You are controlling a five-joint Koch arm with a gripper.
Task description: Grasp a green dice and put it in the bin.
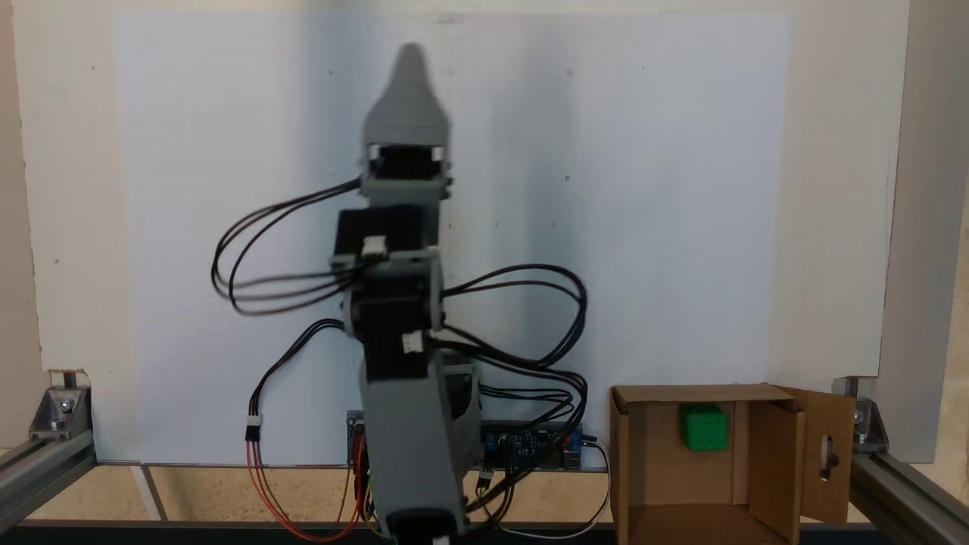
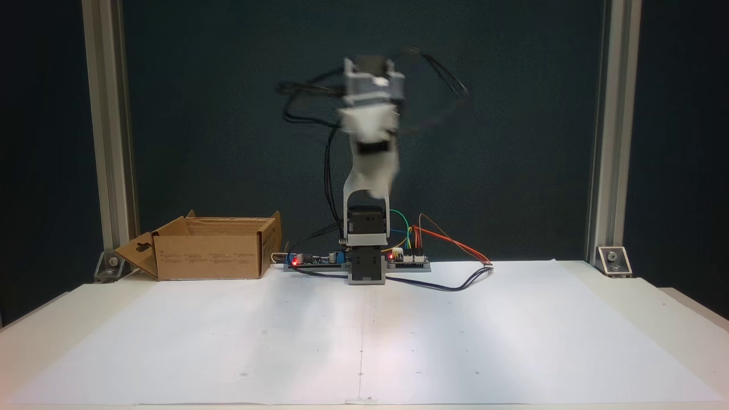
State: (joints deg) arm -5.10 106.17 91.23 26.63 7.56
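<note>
The green dice [image 1: 704, 426] lies inside the bin [image 1: 619, 454], a brown cardboard box, close to its far wall. One side flap [image 1: 827, 454] has a slot-shaped cut-out. In a fixed view the bin [image 2: 211, 259] stands left of the arm's base, and its walls hide the dice there. My gripper [image 1: 411, 64] reaches out over the white sheet, far from the bin, with nothing seen in it. Only one pointed grey tip shows, so I cannot tell its state. The raised arm [image 2: 370, 131] is blurred with motion.
White paper [image 2: 364, 330] covers the table in front of the arm. Circuit boards [image 2: 319, 259] and loose cables [image 2: 455, 285] lie around the arm's base. Aluminium frame posts [image 2: 603, 171] stand at both sides, with corner brackets [image 1: 60, 409] at their feet.
</note>
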